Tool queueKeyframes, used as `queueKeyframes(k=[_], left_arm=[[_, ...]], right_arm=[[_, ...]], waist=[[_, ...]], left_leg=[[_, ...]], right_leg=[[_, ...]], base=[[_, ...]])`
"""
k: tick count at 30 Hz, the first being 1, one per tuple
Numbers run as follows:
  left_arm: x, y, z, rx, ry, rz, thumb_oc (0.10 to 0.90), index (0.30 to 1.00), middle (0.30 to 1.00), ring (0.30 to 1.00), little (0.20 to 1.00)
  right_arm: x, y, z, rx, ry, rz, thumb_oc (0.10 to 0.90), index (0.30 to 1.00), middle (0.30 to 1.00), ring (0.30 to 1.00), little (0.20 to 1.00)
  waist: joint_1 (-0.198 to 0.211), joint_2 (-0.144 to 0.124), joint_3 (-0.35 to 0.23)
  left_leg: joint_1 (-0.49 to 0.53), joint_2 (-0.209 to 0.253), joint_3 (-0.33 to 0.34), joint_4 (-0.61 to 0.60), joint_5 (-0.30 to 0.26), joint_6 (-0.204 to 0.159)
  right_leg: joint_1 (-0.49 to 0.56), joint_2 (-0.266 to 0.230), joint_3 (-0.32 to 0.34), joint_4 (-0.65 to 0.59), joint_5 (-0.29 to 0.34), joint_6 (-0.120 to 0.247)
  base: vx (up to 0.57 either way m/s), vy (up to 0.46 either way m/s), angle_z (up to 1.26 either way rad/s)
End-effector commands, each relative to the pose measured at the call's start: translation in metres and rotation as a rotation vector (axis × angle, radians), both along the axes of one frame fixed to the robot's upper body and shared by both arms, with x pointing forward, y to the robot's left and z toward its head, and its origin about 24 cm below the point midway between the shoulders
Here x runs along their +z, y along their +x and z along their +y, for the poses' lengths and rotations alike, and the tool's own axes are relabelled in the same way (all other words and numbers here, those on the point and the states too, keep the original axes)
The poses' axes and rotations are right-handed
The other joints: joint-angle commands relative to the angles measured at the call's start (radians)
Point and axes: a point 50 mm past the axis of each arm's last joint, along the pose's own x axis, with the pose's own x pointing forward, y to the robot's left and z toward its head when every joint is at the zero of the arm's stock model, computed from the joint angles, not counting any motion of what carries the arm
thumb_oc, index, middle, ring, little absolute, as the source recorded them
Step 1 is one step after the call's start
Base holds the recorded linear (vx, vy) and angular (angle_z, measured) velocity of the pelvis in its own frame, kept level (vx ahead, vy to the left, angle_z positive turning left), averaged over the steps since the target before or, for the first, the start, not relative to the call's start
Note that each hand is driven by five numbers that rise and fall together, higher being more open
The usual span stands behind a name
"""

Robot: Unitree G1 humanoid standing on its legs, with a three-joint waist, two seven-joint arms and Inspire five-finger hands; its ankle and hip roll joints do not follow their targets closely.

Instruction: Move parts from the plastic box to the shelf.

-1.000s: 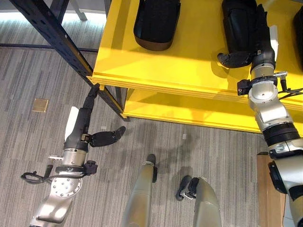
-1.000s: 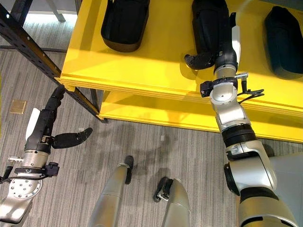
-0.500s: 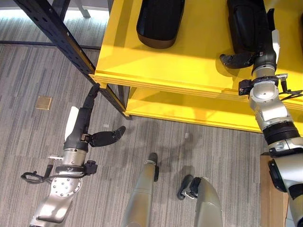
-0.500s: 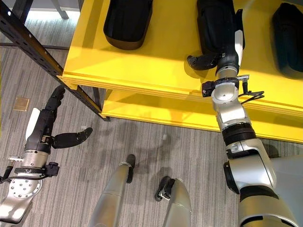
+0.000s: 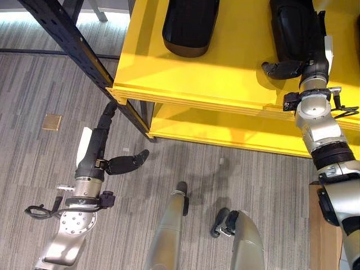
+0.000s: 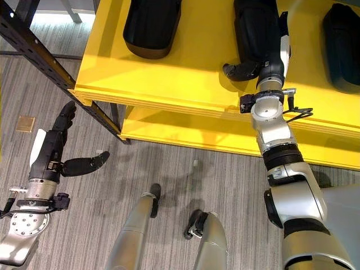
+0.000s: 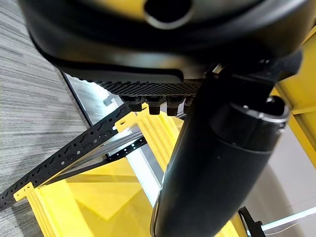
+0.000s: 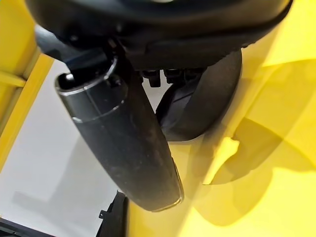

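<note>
Right hand (image 6: 269, 63) has barely crept forward along middle black part (image 6: 256, 28) on yellow shelf (image 6: 185, 73); fingers straight, thumb spread, gripping nothing. Part placed; release looks done. Left hand (image 5: 95, 149) idle, spread, above floor.

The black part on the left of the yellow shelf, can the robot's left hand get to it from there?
Probably not yet. The left hand hangs low over the grey carpet beside the dark rack post, below the yellow shelf; the black moulded part lies farther back.
</note>
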Motion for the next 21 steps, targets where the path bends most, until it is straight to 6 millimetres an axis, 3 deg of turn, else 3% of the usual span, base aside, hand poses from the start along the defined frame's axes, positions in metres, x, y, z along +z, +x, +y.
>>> queueKeyframes(k=[1, 21], left_arm=[[0.036, -0.009, -0.007, -0.057, -0.018, -0.221, 0.9, 1.0, 1.0, 1.0, 1.0], [0.037, -0.007, -0.009, -0.059, -0.024, -0.225, 0.9, 1.0, 1.0, 1.0, 1.0]], right_arm=[[0.045, -0.003, 0.012, 0.046, 0.008, -0.17, 0.9, 1.0, 1.0, 1.0, 1.0], [0.024, 0.0, 0.033, 0.131, 0.121, -0.158, 0.9, 1.0, 1.0, 1.0, 1.0]], waist=[[-0.001, 0.011, -0.062], [-0.003, 0.012, -0.062]], left_leg=[[0.017, 0.019, -0.03, 0.0, -0.103, 0.005], [0.015, 0.015, -0.032, -0.002, -0.102, 0.007]], right_leg=[[-0.019, 0.011, 0.072, -0.094, 0.09, 0.049], [-0.022, 0.012, 0.07, -0.094, 0.093, 0.05]], base=[[0.0, 0.0, 0.0], [0.0, 0.0, 0.0]])
